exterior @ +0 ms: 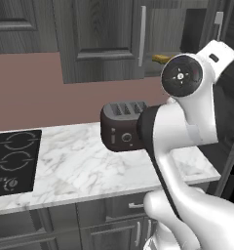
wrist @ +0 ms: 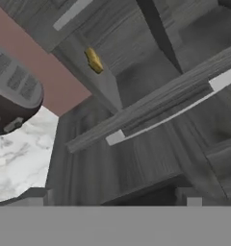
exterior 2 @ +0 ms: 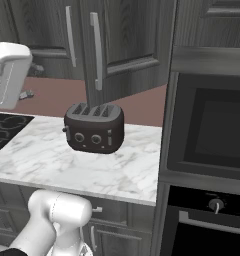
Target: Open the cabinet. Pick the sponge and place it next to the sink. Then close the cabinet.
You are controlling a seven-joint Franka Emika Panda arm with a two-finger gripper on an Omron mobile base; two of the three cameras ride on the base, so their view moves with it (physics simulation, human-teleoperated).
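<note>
The dark grey wood-grain cabinet point(exterior: 99, 39) hangs above the counter, and its door with the long silver handle point(exterior: 142, 36) is swung outward. Inside, on the shelf, lies the small yellowish sponge point(exterior: 160, 58), which appears in the hand view as the sponge point(wrist: 93, 60) beyond a door edge. My gripper point(wrist: 112, 196) is open and holds nothing, well short of the sponge, and it faces a cabinet door point(wrist: 151, 158) with a silver bar handle point(wrist: 168, 108). My white hand point(exterior: 217, 51) is raised in front of the open cabinet. The sink is out of view.
A dark toaster point(exterior: 121, 124) stands on the marble counter point(exterior: 75, 166) under the cabinet. A black cooktop point(exterior: 11, 161) is set into the counter at the left. A built-in oven point(exterior 2: 212, 130) fills the wall at the right. Drawers with short handles point(exterior 2: 94, 210) sit below the counter.
</note>
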